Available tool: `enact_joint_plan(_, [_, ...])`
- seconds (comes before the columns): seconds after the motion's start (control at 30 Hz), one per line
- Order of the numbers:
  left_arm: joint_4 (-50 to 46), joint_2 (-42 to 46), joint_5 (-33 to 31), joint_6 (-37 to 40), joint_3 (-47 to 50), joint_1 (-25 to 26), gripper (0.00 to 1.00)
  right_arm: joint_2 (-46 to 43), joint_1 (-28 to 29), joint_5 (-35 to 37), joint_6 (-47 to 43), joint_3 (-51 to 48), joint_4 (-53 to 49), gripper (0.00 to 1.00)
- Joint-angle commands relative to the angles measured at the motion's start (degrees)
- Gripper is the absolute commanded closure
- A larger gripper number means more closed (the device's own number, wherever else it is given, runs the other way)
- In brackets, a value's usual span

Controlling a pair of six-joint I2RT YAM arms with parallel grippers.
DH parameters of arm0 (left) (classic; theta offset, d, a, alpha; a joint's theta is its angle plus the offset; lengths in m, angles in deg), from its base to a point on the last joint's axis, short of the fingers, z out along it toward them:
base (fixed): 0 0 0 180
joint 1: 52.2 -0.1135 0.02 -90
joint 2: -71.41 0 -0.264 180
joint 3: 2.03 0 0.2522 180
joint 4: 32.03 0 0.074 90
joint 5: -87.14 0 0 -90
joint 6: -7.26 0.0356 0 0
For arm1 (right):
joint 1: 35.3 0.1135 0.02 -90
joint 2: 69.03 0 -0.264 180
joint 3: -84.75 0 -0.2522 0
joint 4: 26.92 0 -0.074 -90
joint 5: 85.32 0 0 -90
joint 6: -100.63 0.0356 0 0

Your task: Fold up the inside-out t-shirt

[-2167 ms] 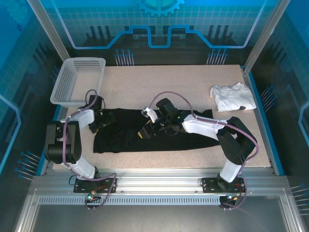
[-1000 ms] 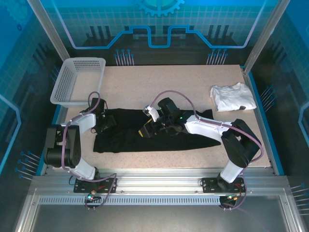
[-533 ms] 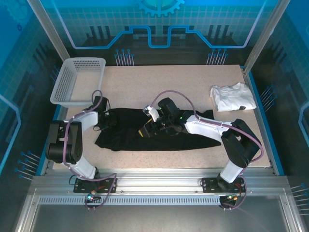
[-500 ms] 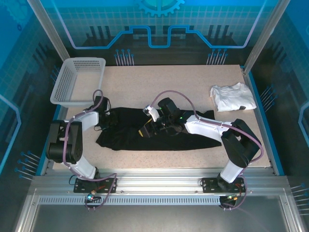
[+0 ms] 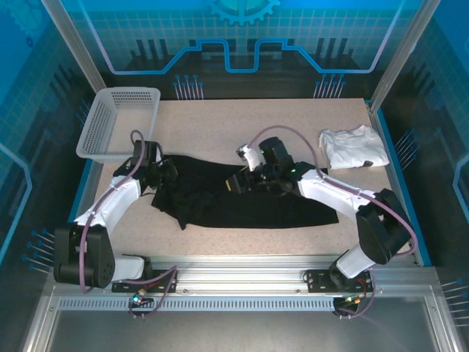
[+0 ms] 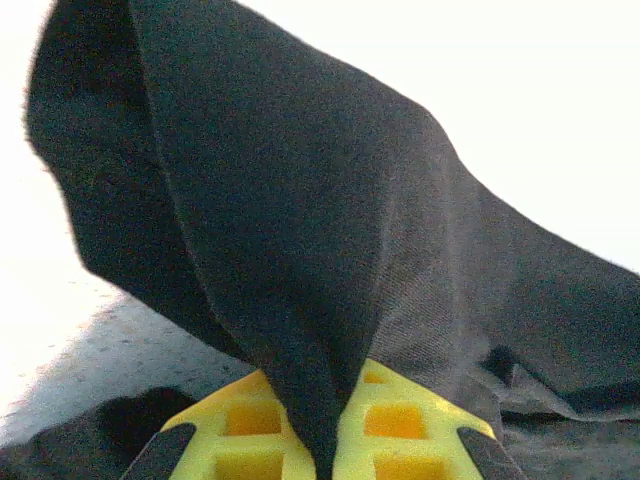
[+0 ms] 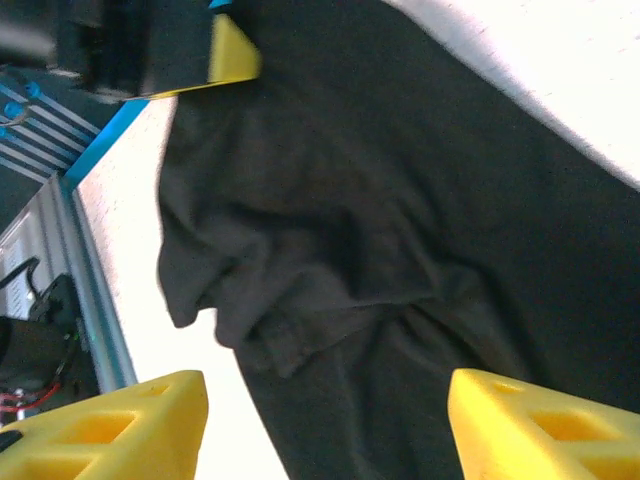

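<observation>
While pinched (left end), t-shirt lengthwise left-to-right.

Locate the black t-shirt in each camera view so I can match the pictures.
Top external: the black t-shirt lies across the middle of the table.
Left wrist: a raised fold of it stands centre frame.
Right wrist: it covers the centre and right.
Shared landmark: the left gripper, its yellow fingers shut on the shirt's left end.
</observation>
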Motion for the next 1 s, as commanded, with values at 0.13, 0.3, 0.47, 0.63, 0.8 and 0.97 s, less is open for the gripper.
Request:
enact_joint_plan(0.13, [-19.15,2.04,-16.07,7.29,-10.65,0.14,1.0,-4.63,-4.2,7.19,-1.15,-2.77,-5.79,0.34])
enact_joint_plan(0.3, [-29.38,-0.32,-32.21,14.24,-19.07,0.0,1.0,-6.22,-6.96,8.25,-1.05,-4.27,-7.29,0.34])
enact_joint_plan(0.47, [-35.92,-4.38,-47.44,19.22,-26.78,-0.57,1.0,-8.6,-10.31,7.99,0.44,-6.21,-8.0,0.34])
enact_joint_plan(0.63, [-39.04,-8.21,-52.51,18.77,-31.36,2.85,1.0,-10.22,-11.96,9.18,0.69,-7.34,-8.88,0.34])
enact_joint_plan(0.8, [-43.03,-13.54,-53.5,15.87,-34.94,9.64,1.0,-9.87,-12.8,9.31,1.14,-7.53,-8.89,0.33])
enact_joint_plan(0.97, [-48.12,-17.98,-51.09,10.89,-39.3,17.81,1.0,-9.52,-13.14,9.82,1.09,-7.33,-9.66,0.33])
